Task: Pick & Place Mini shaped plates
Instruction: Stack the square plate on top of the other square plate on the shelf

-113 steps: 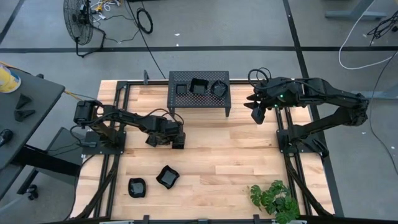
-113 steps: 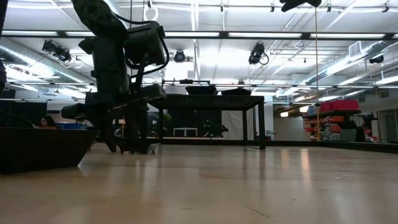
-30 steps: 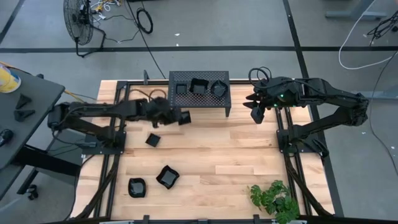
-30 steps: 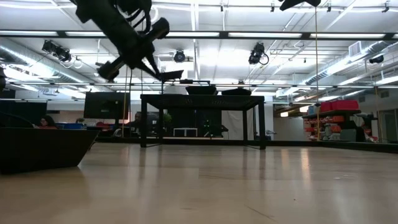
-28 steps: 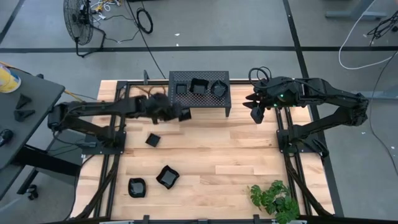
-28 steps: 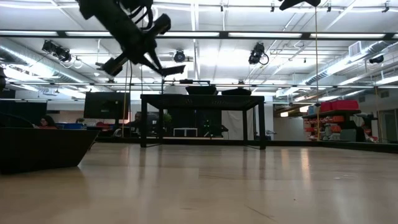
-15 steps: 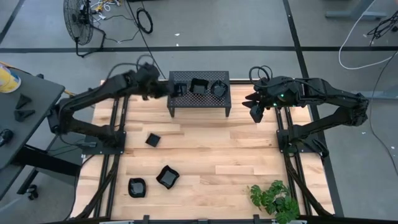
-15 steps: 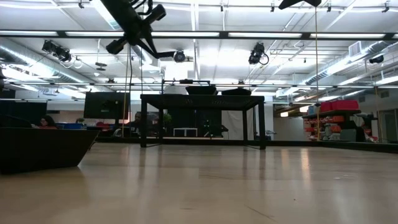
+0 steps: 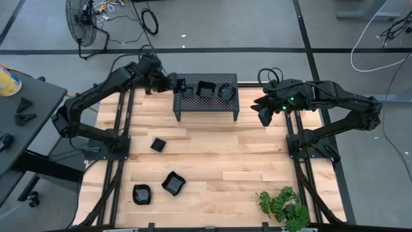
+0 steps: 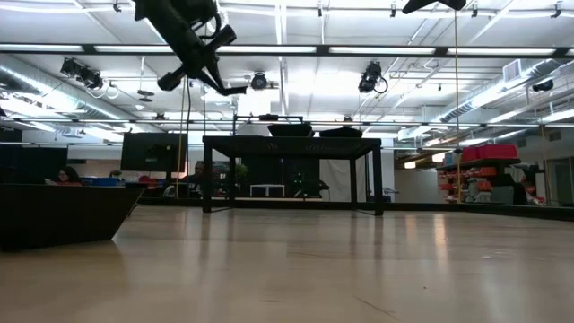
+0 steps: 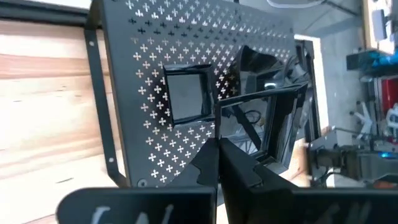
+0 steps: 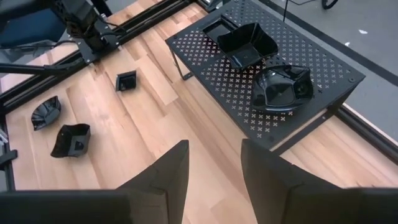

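My left gripper point(image 9: 175, 84) is shut on a small square black plate point(image 11: 273, 118), held above the left end of the perforated stand point(image 9: 212, 103). On the stand rest a small square plate point(image 9: 187, 92), a larger square one point(image 9: 206, 88) and a wavy-edged one point(image 9: 226, 91). Three more plates lie on the table: a small square one point(image 9: 158, 144) and two near the front left point(image 9: 172, 183), point(image 9: 141, 193). My right gripper point(image 9: 265, 115) hangs open in the air off the stand's right end, with nothing between its fingers. My left gripper pinches the square plate by one side of its raised rim point(image 11: 219, 134) between its two shut fingers. The fingers slant downward from the table's left. The plate point(image 10: 231, 90) sticks out beyond the fingertips, lifted clear above the stand's top, nearly level.
A potted plant point(image 9: 283, 206) stands at the near right corner. Dark frame rails point(image 9: 122, 129) run along both sides of the table. Bare wood lies between the stand and the front plates. In the low view a dark plate point(image 10: 54, 211) looms close at the left.
My left gripper, now shut on the square plate, has gone up and toward the table's far edge, from in front of the stand's near left side to above its left end, and its wrist has rolled. The plate has travelled with it, clear of everything.
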Robot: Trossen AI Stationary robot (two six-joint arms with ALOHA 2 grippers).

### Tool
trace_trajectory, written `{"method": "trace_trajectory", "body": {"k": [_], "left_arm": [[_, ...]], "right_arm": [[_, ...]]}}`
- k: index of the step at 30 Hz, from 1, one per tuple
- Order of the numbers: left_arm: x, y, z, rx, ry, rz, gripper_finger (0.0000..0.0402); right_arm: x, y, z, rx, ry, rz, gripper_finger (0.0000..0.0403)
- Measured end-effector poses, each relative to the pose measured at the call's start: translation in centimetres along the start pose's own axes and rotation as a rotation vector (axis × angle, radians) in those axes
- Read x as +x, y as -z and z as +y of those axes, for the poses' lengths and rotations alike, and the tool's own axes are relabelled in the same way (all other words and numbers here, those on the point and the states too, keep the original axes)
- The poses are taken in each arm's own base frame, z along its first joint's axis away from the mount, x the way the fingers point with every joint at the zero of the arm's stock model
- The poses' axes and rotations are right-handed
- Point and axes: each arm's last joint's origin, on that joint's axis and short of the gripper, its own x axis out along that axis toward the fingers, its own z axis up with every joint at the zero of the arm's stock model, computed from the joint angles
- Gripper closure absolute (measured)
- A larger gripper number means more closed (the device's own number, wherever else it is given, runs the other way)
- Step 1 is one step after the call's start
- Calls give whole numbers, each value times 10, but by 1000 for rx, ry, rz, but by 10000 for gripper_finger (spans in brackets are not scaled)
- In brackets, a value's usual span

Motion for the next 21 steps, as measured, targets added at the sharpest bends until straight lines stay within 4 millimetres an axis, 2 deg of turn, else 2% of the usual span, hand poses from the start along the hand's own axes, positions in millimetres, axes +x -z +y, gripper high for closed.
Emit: {"method": "trace_trajectory", "body": {"k": [5, 10, 16, 21], "left_arm": [[19, -5, 6, -6, -26, 54, 395], [30, -8, 6, -62, -5, 84, 395], [32, -17, 2, -73, 9, 83, 395], [29, -34, -6, -58, 32, 51, 395]], "right_arm": [[0, 0, 0, 8, 0, 0, 254], [0, 0, 0, 36, 1, 0, 254], [0, 0, 0, 60, 6, -3, 254], [0, 0, -1, 76, 23, -13, 254]]}}
